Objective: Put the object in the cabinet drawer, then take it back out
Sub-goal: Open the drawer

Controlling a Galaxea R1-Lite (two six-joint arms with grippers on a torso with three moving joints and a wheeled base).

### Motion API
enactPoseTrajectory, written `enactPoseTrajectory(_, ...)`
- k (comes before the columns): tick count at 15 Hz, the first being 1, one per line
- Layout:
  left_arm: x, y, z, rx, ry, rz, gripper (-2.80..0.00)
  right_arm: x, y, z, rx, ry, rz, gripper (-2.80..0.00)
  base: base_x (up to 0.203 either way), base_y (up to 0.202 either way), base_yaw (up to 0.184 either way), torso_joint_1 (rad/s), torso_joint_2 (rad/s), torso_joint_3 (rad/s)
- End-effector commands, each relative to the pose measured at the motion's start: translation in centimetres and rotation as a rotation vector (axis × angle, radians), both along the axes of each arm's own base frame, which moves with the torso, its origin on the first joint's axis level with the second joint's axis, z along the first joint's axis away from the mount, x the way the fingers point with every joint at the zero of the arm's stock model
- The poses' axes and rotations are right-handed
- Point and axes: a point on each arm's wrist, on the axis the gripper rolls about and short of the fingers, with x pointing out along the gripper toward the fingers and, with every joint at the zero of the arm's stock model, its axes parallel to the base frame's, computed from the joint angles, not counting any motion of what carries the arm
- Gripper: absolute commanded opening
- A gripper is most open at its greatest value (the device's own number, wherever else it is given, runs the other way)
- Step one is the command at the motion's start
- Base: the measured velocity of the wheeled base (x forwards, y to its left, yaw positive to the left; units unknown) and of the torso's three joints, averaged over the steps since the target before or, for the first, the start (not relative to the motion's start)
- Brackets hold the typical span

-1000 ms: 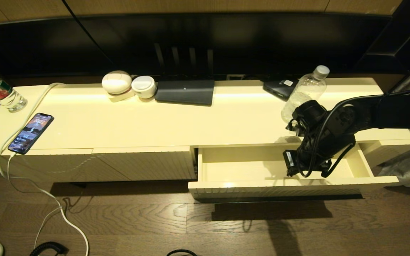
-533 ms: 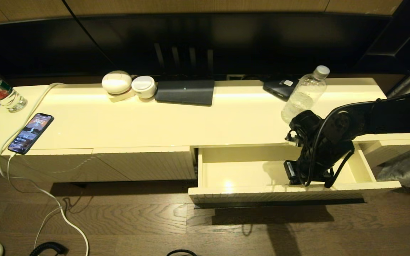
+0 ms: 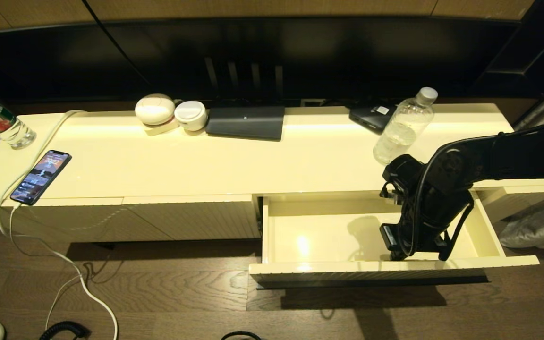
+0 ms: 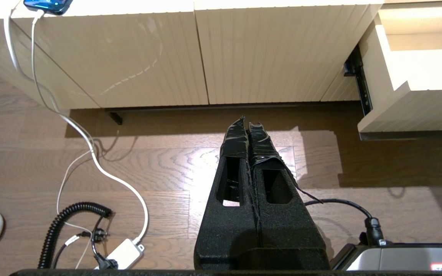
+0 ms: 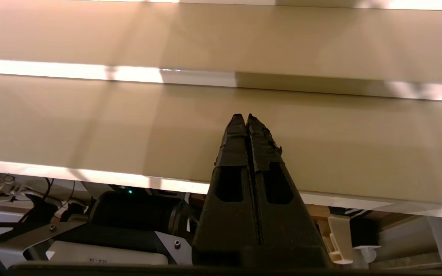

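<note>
The object (image 3: 403, 125), a clear bottle, stands untouched on the cabinet top (image 3: 253, 156) at far right, so neither half is done. Below it the cabinet drawer (image 3: 371, 271) is pulled open and bare. The right claw (image 3: 406, 255), clenched on nothing, reaches inside its near wall; the left claw (image 4: 247, 124), also clenched, idles above the floor.

Warm yellow light falls on the tabletop (image 3: 253, 160), while the wall behind is very dark. A glare spot shines inside the cabinet drawer (image 3: 302, 245). Hard shadows lie on the wooden floor (image 3: 182, 293).
</note>
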Motion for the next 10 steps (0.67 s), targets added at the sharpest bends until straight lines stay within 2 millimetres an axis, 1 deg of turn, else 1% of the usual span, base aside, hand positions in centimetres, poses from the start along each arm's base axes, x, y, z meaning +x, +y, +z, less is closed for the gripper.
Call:
enactPoseTrajectory(1,0.0,0.0,0.0,0.000,0.001,0.001,-2.80,-0.7,0.1,-0.5,-0.009,0.040,0.003,-2.80,0.000,0.000,0.000,0.000,0.00,0.000)
enactPoseTrajectory(4,0.0,0.0,0.0,0.000,0.001,0.001,-2.80,-1.4,0.4,-1.3,-0.016,0.085,0.000,-2.80,0.000,0.000,0.000,0.000,0.00,0.000)
enactPoseTrajectory(6,0.0,0.0,0.0,0.000,0.001,0.000,-2.80,-1.7,0.4,-2.3,-0.027,0.123,0.002,-2.80,0.000,0.000,0.000,0.000,0.00,0.000)
enactPoseTrajectory(10,0.0,0.0,0.0,0.000,0.001,0.001,-2.80,-1.9,0.4,-2.6,-0.030,0.138,-0.002,-2.80,0.000,0.000,0.000,0.000,0.00,0.000)
